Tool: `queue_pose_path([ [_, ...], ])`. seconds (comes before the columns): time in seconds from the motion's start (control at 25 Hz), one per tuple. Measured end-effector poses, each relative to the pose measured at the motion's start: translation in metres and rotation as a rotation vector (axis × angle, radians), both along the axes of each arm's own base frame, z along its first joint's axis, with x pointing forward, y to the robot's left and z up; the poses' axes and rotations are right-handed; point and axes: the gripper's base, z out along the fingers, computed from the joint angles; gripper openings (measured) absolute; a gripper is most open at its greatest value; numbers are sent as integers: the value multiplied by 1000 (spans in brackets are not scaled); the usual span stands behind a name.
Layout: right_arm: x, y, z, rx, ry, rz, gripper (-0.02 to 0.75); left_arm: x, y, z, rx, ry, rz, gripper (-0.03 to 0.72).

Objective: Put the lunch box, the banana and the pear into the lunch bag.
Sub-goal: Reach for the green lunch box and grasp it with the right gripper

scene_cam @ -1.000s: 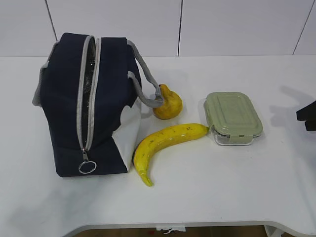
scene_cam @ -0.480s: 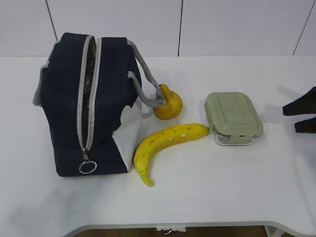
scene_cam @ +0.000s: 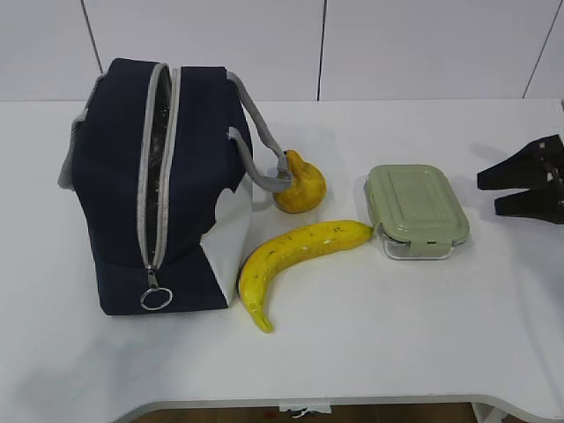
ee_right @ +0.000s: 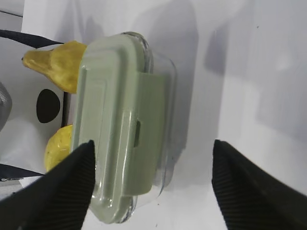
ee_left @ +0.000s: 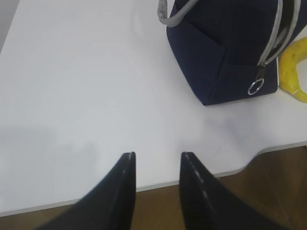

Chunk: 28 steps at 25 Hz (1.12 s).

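The navy lunch bag (scene_cam: 115,176) stands on the left of the table, its zipper undone and silver lining showing in the slit. The pear (scene_cam: 300,185) sits just right of the bag under a grey strap. The banana (scene_cam: 295,254) lies in front of it. The green-lidded lunch box (scene_cam: 416,211) is right of the banana. My right gripper (scene_cam: 489,195) hovers open, a little to the right of the box and apart from it. In the right wrist view, that gripper (ee_right: 152,143) stands wide open with the lunch box (ee_right: 120,124) ahead. My left gripper (ee_left: 157,155) is open and empty over the table's front edge.
The lunch bag (ee_left: 225,52) with its zipper ring pull (ee_left: 255,87) lies far ahead and right of the left gripper, with the banana's tip (ee_left: 293,72) beyond. The white table (scene_cam: 397,335) ends at a front edge with a curved cut-out near the left gripper.
My right gripper has come in from the right edge toward the lunch box, and its jaws have spread wider. The left gripper and all objects have stayed put.
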Motion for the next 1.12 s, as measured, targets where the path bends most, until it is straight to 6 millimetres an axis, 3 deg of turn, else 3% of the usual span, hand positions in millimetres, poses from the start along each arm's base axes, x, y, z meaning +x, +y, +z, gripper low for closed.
queue_pose_path([
  [0.48, 14, 30, -12, 1, -7, 91, 581, 0, 0, 0, 0, -2, 0, 239],
  [0.8, 18, 41, -31, 37, 35, 100, 581, 0, 0, 0, 0, -2, 0, 239],
  [1.12, 21, 49, -33, 48, 30, 112, 581, 0, 0, 0, 0, -2, 0, 239],
])
